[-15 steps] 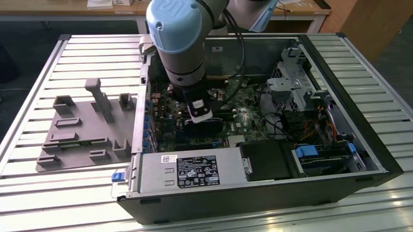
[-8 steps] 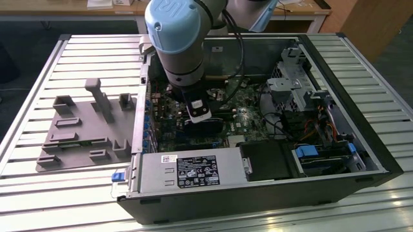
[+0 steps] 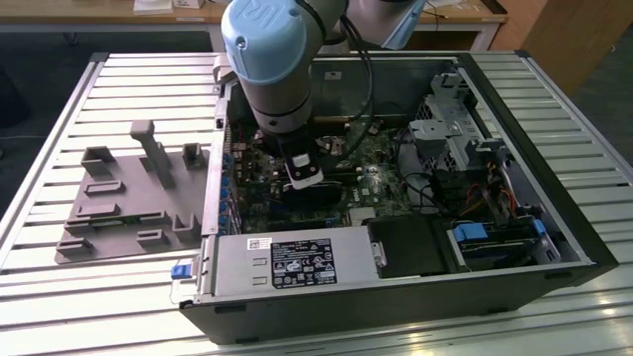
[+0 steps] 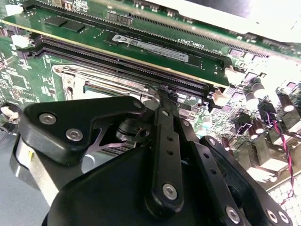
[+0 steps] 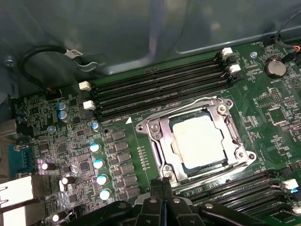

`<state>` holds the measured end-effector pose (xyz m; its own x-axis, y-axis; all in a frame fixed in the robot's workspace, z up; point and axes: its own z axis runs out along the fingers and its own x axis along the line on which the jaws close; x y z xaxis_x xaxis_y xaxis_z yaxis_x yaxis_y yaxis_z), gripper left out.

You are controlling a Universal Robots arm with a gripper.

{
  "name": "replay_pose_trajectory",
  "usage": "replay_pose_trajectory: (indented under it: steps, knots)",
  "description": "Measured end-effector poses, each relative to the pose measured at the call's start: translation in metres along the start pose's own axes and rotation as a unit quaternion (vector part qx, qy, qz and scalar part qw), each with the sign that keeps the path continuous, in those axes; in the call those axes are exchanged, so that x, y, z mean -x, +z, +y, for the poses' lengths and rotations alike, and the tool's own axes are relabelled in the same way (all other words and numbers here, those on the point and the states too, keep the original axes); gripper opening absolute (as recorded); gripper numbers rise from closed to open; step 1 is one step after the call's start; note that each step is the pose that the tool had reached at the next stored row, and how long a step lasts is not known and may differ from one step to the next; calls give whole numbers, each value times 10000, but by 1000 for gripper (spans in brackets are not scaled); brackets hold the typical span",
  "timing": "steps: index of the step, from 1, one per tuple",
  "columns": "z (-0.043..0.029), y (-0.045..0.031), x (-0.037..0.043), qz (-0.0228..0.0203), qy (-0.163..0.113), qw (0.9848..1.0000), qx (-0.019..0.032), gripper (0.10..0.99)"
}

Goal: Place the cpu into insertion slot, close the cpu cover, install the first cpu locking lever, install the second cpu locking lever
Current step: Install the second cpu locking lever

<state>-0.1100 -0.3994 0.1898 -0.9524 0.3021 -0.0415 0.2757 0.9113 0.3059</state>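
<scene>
Inside the open computer case [image 3: 514, 245] on the slatted surface [image 3: 59, 111], the arm hangs low over the green motherboard [image 5: 61, 136]. The cpu [image 5: 197, 141] already sits in the insertion slot [image 5: 155, 129], with the cpu cover [image 5: 162, 127] lying down around it. The claw [image 5: 162, 188], fingers pinched together on nothing, hovers at the socket's edge. Good practice: press the lever squarely, since memory slots [image 5: 155, 89] crowd both sides and leave little room.

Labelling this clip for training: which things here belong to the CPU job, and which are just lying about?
Job:
cpu, seated in the insertion slot
cpu cover, down around it
end effector, at the socket's edge

Lying about:
grey fixture tray
power supply
memory slots
</scene>
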Motion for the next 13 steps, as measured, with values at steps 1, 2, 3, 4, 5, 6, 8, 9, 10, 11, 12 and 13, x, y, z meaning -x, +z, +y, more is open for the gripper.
replay_pose_trajectory:
  steps: [1, 2, 3, 4, 5, 6, 8, 9, 10, 11, 12, 13]
  knots:
    - [-1, 1, -3, 0, 0, 10000, 0, 102]
    - [-3, 2, -5, 1, -1, 10000, 2, 102]
    - [-4, 3, -8, 2, -1, 10000, 4, 102]
    - [-6, 5, -12, 2, -1, 10000, 6, 102]
    - [-7, 6, -15, 3, -1, 10000, 7, 102]
    - [-9, 8, -19, 4, 0, 10000, 10, 102]
    - [-10, 8, -22, 5, -1, 10000, 11, 102]
    - [-11, 9, -23, 5, -1, 10000, 11, 102]
    - [-12, 10, -24, 5, -1, 10000, 11, 102]
    - [-12, 11, -24, 5, 0, 10000, 11, 102]
    - [-13, 12, -25, 5, 0, 10000, 11, 102]
    - [-13, 15, -26, 5, 0, 10000, 11, 102]
